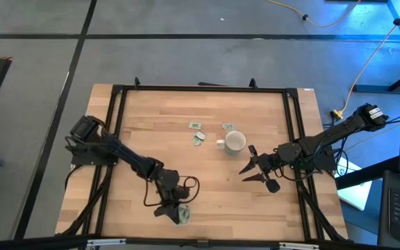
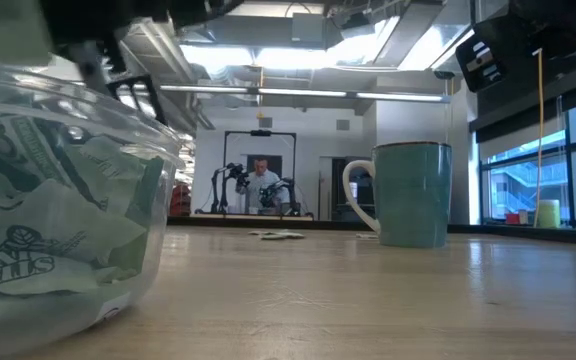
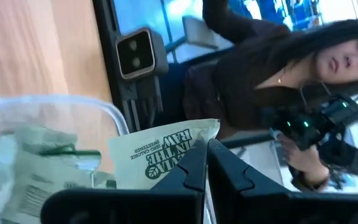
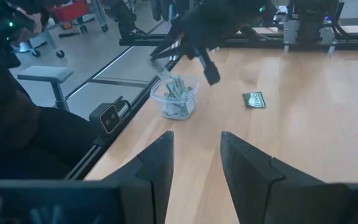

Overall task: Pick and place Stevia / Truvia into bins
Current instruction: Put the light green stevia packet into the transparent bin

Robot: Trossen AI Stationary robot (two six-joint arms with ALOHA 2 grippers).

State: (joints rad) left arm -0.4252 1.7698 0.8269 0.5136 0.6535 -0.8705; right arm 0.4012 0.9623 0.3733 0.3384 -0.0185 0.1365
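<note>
A clear round dish [image 1: 182, 214] sits near the table's near edge and holds several green and white sachets [image 3: 36, 162]. It fills the left of the low view [image 2: 58, 230]. My left gripper [image 3: 206, 146] hovers over the dish's rim [image 4: 166, 62], shut on one sachet [image 3: 163, 158]. More sachets [image 1: 198, 132] lie flat on the wood beside the teal mug [image 1: 235, 142]. One more sachet [image 4: 253, 99] lies flat near the dish. My right gripper [image 1: 254, 171] waits open above the table, right of the mug, touching nothing. My left gripper pinches one sachet by its edge [image 3: 191, 149] between the two fingers. The fingers slant down from above. The sachet [image 4: 165, 73] is lifted clear and hangs just over the dish's rim.
The mug [image 2: 413, 195] stands upright at mid-table. A black frame rail [image 1: 114, 125] runs around the table. A person [image 3: 272, 81] sits just beyond the near edge, and another person [image 2: 261, 185] is far behind the table. Bare wood [image 1: 228, 201] lies between the dish and my right gripper.
</note>
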